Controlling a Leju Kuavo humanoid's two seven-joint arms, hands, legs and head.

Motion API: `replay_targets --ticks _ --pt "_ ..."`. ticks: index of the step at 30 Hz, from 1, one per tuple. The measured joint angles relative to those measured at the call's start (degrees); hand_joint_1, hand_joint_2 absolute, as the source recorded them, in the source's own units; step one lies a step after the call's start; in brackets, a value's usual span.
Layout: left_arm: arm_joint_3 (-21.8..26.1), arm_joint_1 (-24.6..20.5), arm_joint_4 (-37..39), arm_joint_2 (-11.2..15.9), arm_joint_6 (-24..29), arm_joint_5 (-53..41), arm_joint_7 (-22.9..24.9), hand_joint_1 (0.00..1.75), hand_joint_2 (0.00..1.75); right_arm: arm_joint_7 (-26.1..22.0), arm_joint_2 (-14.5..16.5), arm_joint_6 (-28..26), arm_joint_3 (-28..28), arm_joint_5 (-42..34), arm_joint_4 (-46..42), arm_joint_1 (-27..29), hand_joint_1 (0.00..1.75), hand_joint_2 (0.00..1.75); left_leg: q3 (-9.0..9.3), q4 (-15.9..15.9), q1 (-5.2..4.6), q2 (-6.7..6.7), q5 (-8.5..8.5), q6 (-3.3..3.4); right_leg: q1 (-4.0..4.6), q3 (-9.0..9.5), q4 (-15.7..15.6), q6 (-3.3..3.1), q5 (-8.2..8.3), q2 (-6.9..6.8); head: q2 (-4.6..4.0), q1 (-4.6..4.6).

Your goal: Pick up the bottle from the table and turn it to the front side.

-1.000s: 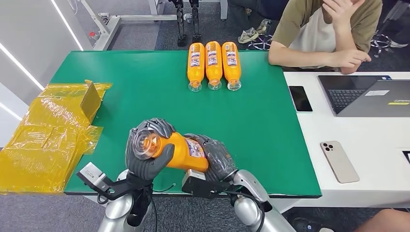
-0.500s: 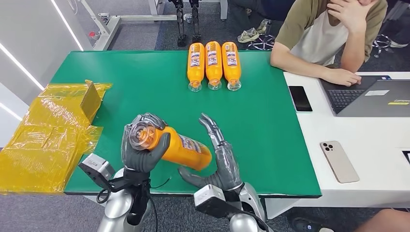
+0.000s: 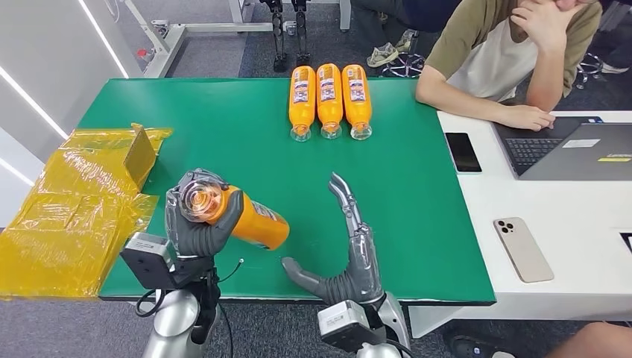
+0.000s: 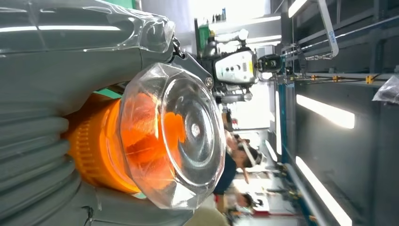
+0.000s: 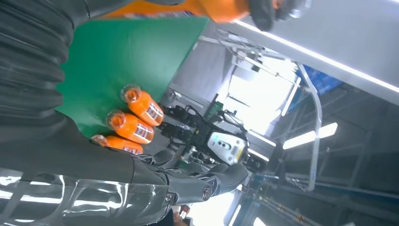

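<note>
Since a second ago the right robot hand [image 3: 350, 250] has let go of the orange juice bottle [image 3: 240, 216] and drawn aside, fingers spread, holding nothing. The left robot hand [image 3: 195, 224] alone grips the bottle near its clear faceted cap (glossy, domed), lifted above the green tabletop [image 3: 402, 194] and carried leftward. The handover looks done; turning the label forward probably remains. Three matching bottles [image 3: 329, 99] lie side by side at the far edge

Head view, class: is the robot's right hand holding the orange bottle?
No. The right hand is open above the green table, apart from the orange bottle, which the left hand grips.
</note>
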Motion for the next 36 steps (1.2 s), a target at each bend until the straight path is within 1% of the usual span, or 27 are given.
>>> replay_targets --ticks 2,4,5,7,8,10,12,15,17,19,21,24,27,30,32,36 --pt "0.68 -0.04 -0.04 0.67 5.13 -9.52 3.89 1.75 1.75 -1.78 0.09 -1.65 -0.07 -1.38 -0.28 0.55 0.0 1.75 0.01 0.0 0.01 0.01 0.0 0.0 0.0 0.0 0.0 -0.01 0.0 0.01 0.0 -0.01" --pt "1.87 -0.17 0.0 2.3 10.16 -24.95 10.3 1.75 1.75 -3.44 0.12 -3.26 -0.19 -2.63 -0.81 1.36 0.0 1.75 0.02 -0.02 0.02 0.03 0.0 -0.01 0.0 -0.01 0.01 -0.02 -0.01 0.03 0.0 -0.01" --pt "2.5 -0.37 0.2 3.5 11.51 -32.39 13.29 1.75 1.75 -4.03 0.13 -3.86 -0.24 -3.15 -1.1 1.76 0.0 1.75 0.03 -0.04 0.03 0.03 0.0 -0.01 0.0 -0.02 0.01 -0.03 -0.02 0.03 0.0 -0.01" --pt "3.56 -1.39 1.69 6.73 12.54 -43.37 17.3 1.75 1.75 -5.04 0.12 -4.79 -0.31 -4.28 -1.57 2.55 0.0 1.75 0.05 -0.08 0.04 0.02 0.02 -0.04 0.01 -0.03 0.02 -0.08 -0.04 0.02 0.0 -0.01" --pt "3.9 -2.28 3.11 8.71 12.95 -46.65 18.38 1.75 1.75 -5.62 0.08 -5.29 -0.35 -4.97 -1.71 2.94 0.0 1.75 0.06 -0.09 0.04 0.02 0.03 -0.06 0.01 -0.03 0.04 -0.11 -0.06 0.02 0.0 -0.01" --pt "4.2 -4.8 7.38 13.21 13.78 -50.27 19.1 1.75 1.75 -7.06 -0.15 -6.45 -0.46 -6.62 -1.83 3.75 0.0 1.75 0.09 -0.1 0.05 0.03 0.07 -0.12 0.02 -0.04 0.09 -0.19 -0.08 0.03 0.0 0.0" --pt "4.06 -8.17 12.77 17.84 13.34 -53.08 18.55 1.75 1.75 -8.48 -0.56 -7.49 -0.51 -8.26 -1.83 4.46 0.0 1.75 0.11 -0.1 0.05 0.06 0.11 -0.18 0.02 -0.07 0.13 -0.25 -0.07 0.06 0.0 0.01" --pt "2.35 -14.51 22.11 24.45 9.78 -58.57 17.69 1.75 1.75 -10.01 -1.18 -8.85 -0.5 -9.61 -1.73 5.24 0.0 1.75 0.11 -0.1 0.06 0.11 0.17 -0.26 0.02 -0.12 0.18 -0.3 -0.03 0.12 0.0 0.0" --pt "0.82 -18.63 27.99 27.64 6.86 -60.68 17.55 1.75 1.75 -10.41 -1.51 -9.34 -0.42 -9.71 -1.7 5.69 0.0 1.75 0.11 -0.1 0.06 0.15 0.18 -0.28 0.03 -0.14 0.22 -0.34 -0.01 0.14 0.0 0.0" --pt "-0.62 -21.86 32.51 29.86 4.32 -61.89 17.6 1.75 1.75 -10.39 -1.83 -9.44 -0.22 -10.05 -1.71 5.9 0.0 1.75 0.11 -0.1 0.06 0.18 0.18 -0.28 0.05 -0.14 0.24 -0.36 0.01 0.16 0.0 0.0" --pt "-2.14 -24.47 36.12 31.77 1.86 -62.67 16.1 1.75 1.75 -10.27 -2.25 -9.42 0.05 -11.1 -1.68 5.79 0.0 1.75 0.11 -0.1 0.05 0.21 0.18 -0.28 0.05 -0.15 0.24 -0.37 0.02 0.17 0.0 0.0" --pt "-4.56 -27.75 40.42 34.75 -1.28 -62.98 10.63 1.75 1.75 -10.61 -2.95 -9.38 0.56 -12.92 -1.4 5.31 0.0 1.75 0.1 -0.09 0.05 0.26 0.18 -0.29 0.05 -0.18 0.24 -0.37 0.02 0.22 0.0 0.01" --pt "-6.61 -29.93 43.21 36.9 -2.94 -62.97 7.13 1.75 1.75 -11.04 -3.44 -9.42 1.04 -13.6 -1.05 4.82 0.0 1.75 0.09 -0.1 0.05 0.26 0.17 -0.29 0.05 -0.2 0.24 -0.37 0.01 0.23 0.0 0.01" --pt "-8.56 -31.59 45.25 38.38 -4.68 -62.84 3.92 1.75 1.75 -11.18 -3.81 -9.69 1.44 -13.79 -0.73 4.41 0.0 1.75 0.08 -0.1 0.06 0.25 0.15 -0.32 0.05 -0.21 0.24 -0.38 0.01 0.23 0.0 0.01" --pt "-9.74 -32.74 46.6 39.01 -6.81 -62.4 1.69 1.75 1.75 -11.19 -4.02 -10.1 1.64 -13.91 -0.63 4.27 0.0 1.75 0.08 -0.1 0.06 0.26 0.14 -0.34 0.04 -0.22 0.24 -0.38 0.0 0.22 -0.01 0.01" --pt "-11.88 -34.49 49.42 39.29 -10.61 -61.32 0.21 1.75 1.75 -11.09 -4.33 -11.17 2.09 -13.82 -0.69 4.25 0.0 1.75 0.08 -0.1 0.06 0.26 0.14 -0.34 0.04 -0.22 0.24 -0.38 0.01 0.22 0.0 0.01"
